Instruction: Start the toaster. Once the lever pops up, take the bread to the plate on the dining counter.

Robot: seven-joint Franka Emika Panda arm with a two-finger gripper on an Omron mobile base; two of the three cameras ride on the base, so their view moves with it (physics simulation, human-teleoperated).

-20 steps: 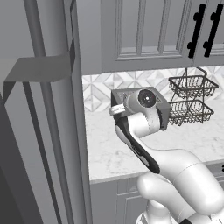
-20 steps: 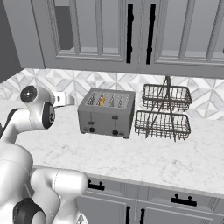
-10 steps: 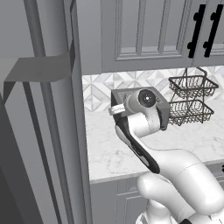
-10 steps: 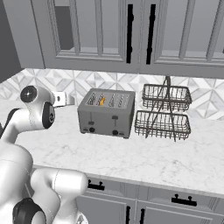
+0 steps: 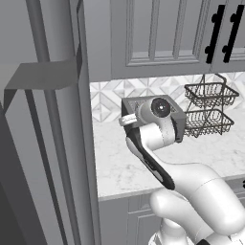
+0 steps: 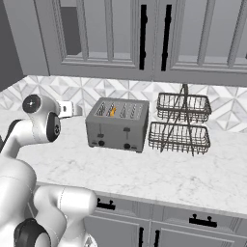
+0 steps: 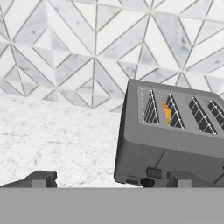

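The grey toaster (image 6: 117, 126) stands on the marble worktop against the tiled wall. The bread (image 6: 112, 111) sits down in one of its top slots, showing as an orange-tan sliver (image 7: 167, 112) in the hand view. A small dark lever (image 7: 154, 172) sits low on the toaster's front (image 7: 170, 144), just above a black knob (image 7: 148, 182). My gripper (image 7: 113, 180) is open, its fingertips (image 7: 41, 179) wide apart, hovering left of the toaster and a short way off, holding nothing. My arm hides most of the toaster (image 5: 179, 122) in the left base view. The plate and the dining counter are out of view.
A two-tier black wire basket (image 6: 181, 123) stands right of the toaster, close beside it. Upper cabinets (image 6: 144, 38) hang above the worktop (image 6: 144, 173). A tall grey panel (image 5: 52, 143) bounds the worktop on the left. Open marble lies in front of the toaster.
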